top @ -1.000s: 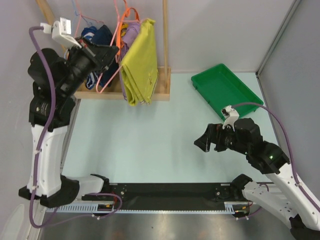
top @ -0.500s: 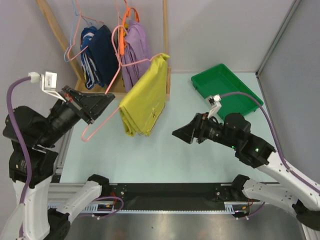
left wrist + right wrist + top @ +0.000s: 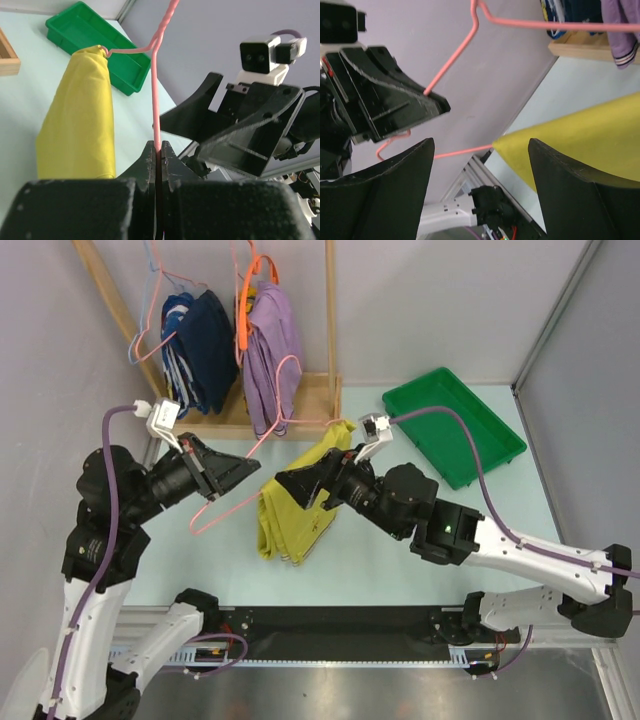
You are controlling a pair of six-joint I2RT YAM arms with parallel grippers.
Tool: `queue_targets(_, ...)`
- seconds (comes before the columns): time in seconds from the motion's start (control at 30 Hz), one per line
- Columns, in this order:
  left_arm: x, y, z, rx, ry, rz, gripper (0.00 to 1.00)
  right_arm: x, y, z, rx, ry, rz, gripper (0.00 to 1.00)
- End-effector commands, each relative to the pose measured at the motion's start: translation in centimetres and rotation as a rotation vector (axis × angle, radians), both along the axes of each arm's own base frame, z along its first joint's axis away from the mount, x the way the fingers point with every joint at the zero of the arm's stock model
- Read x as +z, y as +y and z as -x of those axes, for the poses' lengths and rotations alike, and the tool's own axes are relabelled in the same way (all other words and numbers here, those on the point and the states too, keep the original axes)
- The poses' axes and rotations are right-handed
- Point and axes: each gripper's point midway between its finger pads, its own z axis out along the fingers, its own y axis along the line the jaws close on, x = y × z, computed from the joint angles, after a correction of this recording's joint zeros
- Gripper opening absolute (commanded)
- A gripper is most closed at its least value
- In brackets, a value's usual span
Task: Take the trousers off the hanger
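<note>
The mustard-yellow trousers (image 3: 290, 530) hang folded over the pale-pink wire hanger (image 3: 225, 512), held in the air over the table's middle. My left gripper (image 3: 245, 468) is shut on the hanger's wire; in the left wrist view the wire (image 3: 156, 90) runs up from the closed left gripper (image 3: 157, 146), with the trousers (image 3: 80, 115) to the left of it. My right gripper (image 3: 287, 485) is open, right at the trousers' upper left part. In the right wrist view the right gripper (image 3: 481, 142) stands wide open, with the trousers' corner (image 3: 580, 135) and the hanger wire (image 3: 465, 150) between the jaws, untouched.
A wooden rack (image 3: 325, 400) at the back left carries navy garments (image 3: 200, 340) on a light-blue hanger and a lilac garment (image 3: 270, 340) on an orange hanger. A green tray (image 3: 455, 425) lies at the back right. Both arms meet closely over the table's middle.
My left gripper has carried the hanger and trousers off the rack, down and forward over the table. My right arm has swung left, open, up to the trousers.
</note>
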Motion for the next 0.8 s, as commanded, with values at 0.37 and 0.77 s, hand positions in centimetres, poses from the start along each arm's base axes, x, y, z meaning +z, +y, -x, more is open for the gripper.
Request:
queue_targets(0.37, 6.0, 0.0, 3.6, -0.073, -0.309, 0.095, 0.0, 7.7, 1.9, -2.9, -0.153, -0.057, -0.218, 0.75)
queue_targets(0.77, 5.9, -0.9, 5.0, -0.168, -0.289, 0.132, 0.0, 7.3, 2.9, -3.8, -0.174, -0.029, -0.248, 0.35)
